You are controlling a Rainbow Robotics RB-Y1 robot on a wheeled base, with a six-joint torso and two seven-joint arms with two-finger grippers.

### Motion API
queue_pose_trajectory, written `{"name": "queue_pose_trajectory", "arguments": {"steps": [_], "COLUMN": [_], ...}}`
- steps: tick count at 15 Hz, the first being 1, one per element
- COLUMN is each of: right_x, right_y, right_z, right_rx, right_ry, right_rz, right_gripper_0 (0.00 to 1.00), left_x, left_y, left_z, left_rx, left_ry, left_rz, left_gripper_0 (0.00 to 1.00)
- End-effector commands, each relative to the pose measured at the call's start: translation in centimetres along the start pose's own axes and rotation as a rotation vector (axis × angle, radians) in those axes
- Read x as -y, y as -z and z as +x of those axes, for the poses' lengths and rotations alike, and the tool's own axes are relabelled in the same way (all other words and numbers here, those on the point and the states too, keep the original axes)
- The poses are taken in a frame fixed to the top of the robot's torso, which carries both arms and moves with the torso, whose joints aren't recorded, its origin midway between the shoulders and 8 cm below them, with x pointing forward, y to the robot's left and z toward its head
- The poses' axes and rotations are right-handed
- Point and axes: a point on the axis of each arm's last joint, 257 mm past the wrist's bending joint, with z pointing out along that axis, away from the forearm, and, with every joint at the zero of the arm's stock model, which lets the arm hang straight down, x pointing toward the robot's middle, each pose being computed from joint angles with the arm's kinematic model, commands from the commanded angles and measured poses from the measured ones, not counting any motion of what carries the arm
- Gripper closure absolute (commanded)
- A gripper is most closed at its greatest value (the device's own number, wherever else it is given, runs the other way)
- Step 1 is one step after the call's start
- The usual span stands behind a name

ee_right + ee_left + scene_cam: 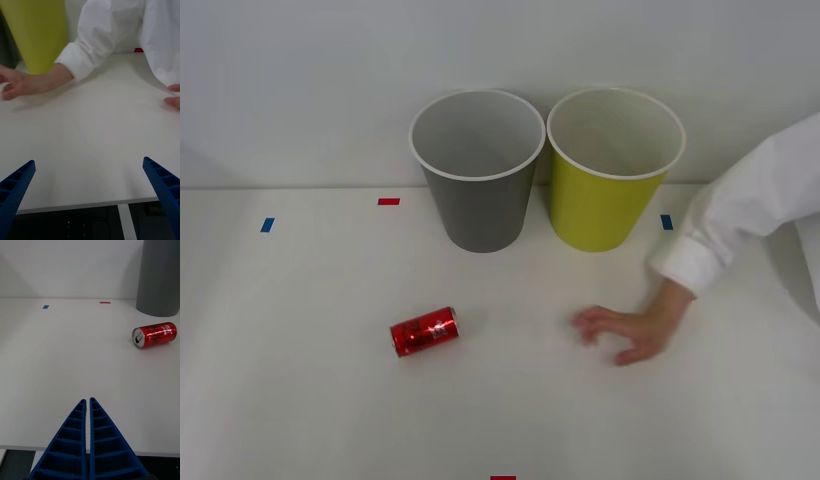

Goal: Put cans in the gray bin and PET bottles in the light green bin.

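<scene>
A: We start nearest to us, at the table (300,400) edge. Our left gripper (89,405) hangs there with its blue fingers pressed together, clenched on nothing. It sits well short of the can (424,331), probably just waiting.

B: And our right gripper (90,168)?

A: Also back at the near edge, on the other side of the can, fingers spread wide and released. Empty as well.

B: Then the can itself.

A: There it is, red and shiny, lying on its side on the bare table, one silver end turned toward our left gripper. Nothing touches it. Lying flat like that, we judge it could roll if nudged.

B: We see a hand out there too.

A: Yes, a person's hand (627,333) in a white sleeve (740,205), moving above the table well apart from the can, toward our right arm's side. It holds nothing we can make out.

B: And beyond the can?

A: The gray bin (478,180) stands upright, straight behind the can, mouth open. The light green bin (610,175) stands just beside it, nearly touching. The can is still out of the gray bin, so sorting is not yet begun.
</scene>
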Motion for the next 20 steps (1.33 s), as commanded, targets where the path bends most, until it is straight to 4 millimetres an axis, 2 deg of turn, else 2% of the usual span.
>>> {"name": "queue_pose_trajectory", "arguments": {"steps": [1,20], "right_x": [-0.43,-0.43], "right_y": [-2.10,-2.10], "right_z": [-1.05,-1.05], "right_rx": [0.041,0.041], "right_ry": [-0.002,-0.002], "right_rz": [-0.008,-0.008], "right_gripper_0": [0.00,0.00], "left_x": [0.63,0.63], "left_y": [-2.21,-2.21], "left_z": [-1.29,-1.29], "left_rx": [0.048,0.048], "left_ry": [0.002,0.002], "left_rz": [0.018,0.018], "left_gripper_0": [0.99,0.99]}}
